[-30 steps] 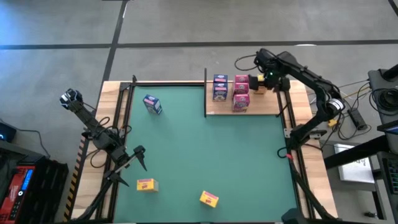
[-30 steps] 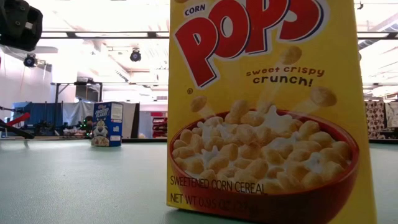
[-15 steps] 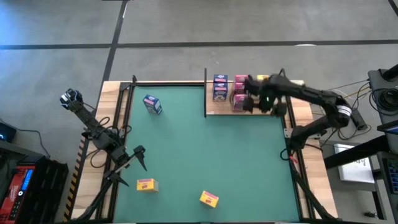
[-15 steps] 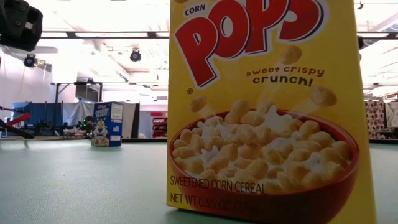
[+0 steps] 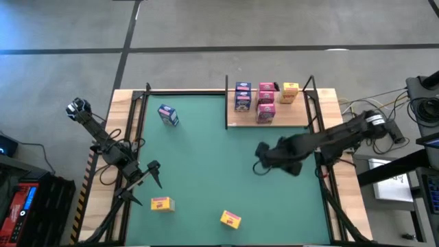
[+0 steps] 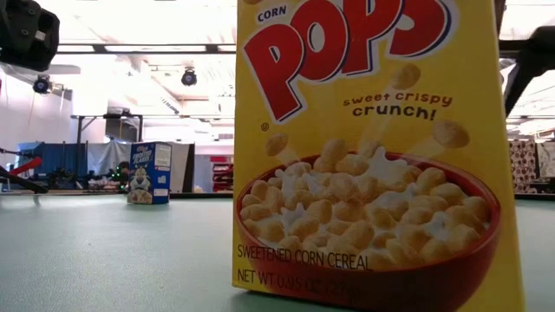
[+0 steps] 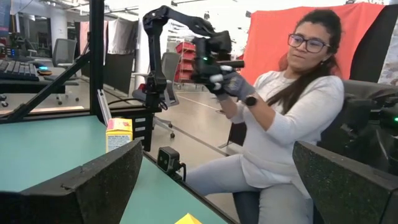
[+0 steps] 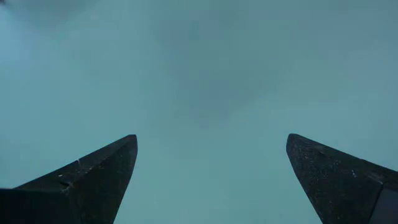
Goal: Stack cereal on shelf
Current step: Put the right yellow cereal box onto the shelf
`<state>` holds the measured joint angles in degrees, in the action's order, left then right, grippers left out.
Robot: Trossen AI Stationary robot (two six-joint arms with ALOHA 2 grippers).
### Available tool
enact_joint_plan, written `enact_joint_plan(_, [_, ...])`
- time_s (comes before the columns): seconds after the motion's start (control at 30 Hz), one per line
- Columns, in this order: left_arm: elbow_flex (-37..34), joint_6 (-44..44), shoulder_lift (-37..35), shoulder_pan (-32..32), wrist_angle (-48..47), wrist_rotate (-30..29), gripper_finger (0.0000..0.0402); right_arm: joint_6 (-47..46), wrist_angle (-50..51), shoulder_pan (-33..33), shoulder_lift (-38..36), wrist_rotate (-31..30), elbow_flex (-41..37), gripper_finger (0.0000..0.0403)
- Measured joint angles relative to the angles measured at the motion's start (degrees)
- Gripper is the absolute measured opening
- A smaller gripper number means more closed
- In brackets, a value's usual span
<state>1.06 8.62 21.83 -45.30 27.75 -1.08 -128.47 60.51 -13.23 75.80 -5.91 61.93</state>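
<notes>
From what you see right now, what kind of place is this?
Probably a robotics lab or workshop: two arms at a green mat with cereal boxes, a person seated working a handheld control arm, and computer gear with cables around.

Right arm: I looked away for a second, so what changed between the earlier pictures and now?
The right gripper left the shelf and swung out over the green mat, open and empty. The yellow box stands on the shelf. The left gripper and the other boxes stayed put.
</notes>
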Motion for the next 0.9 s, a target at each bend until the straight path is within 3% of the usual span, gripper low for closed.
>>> enact_joint_plan(0.17, [0.0, 0.0, 0.0, 0.0, 0.0, 0.0, 0.0398, -5.4, -1.6, -4.5, 9.3, -0.2, 6.8, 0.04])
enact_joint_plan(0.67, [0.0, 0.0, 0.0, 0.0, 0.0, 0.0, 0.0398, -0.6, -1.9, -8.8, 34.3, 0.5, 35.7, 0.04])
enact_joint_plan(0.9, [0.0, 0.0, 0.0, 0.0, 0.0, 0.0, 0.0398, -2.4, 2.8, -10.3, 42.5, 4.2, 46.1, 0.04])
